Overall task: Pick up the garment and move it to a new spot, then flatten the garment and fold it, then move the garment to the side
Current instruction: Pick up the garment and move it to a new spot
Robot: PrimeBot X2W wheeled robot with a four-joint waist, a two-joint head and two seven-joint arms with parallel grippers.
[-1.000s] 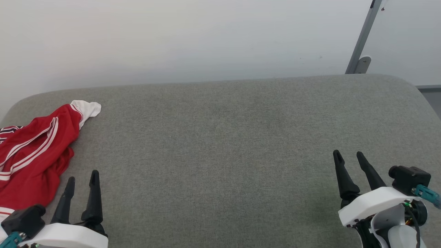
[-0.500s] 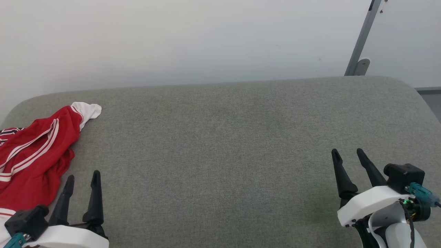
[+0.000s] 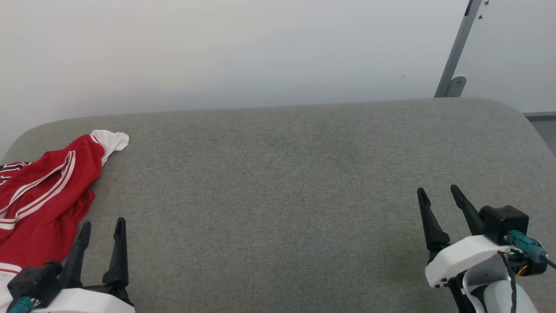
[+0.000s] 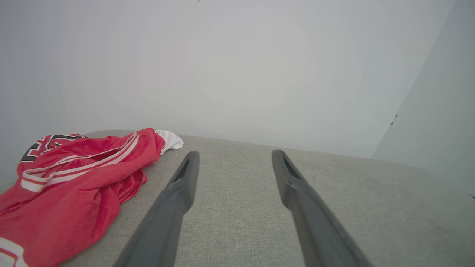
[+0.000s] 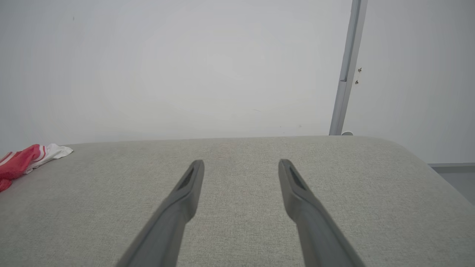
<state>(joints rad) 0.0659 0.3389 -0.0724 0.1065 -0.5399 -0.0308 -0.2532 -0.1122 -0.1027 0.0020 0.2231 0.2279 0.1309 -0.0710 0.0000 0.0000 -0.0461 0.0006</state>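
Head view, item one: grey padded surface (image 3: 278, 174), the broad work area. Item two: garment (image 3: 39, 195), crumpled in a heap at the surface's left edge, not yet lifted; by my judgement the moving, flattening and folding all remain. Items three and four: left gripper (image 3: 102, 222) just beside the heap, right gripper (image 3: 436, 189) well apart, both spread wide and empty. Left wrist view shows the black lettering (image 4: 37, 146) more plainly.

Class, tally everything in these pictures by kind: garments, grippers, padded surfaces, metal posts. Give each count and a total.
Garments: 1, the red garment
Grippers: 2, the left gripper and the right gripper, fingers apart
Padded surfaces: 1, the grey padded surface
Metal posts: 1, the metal post
Total: 5
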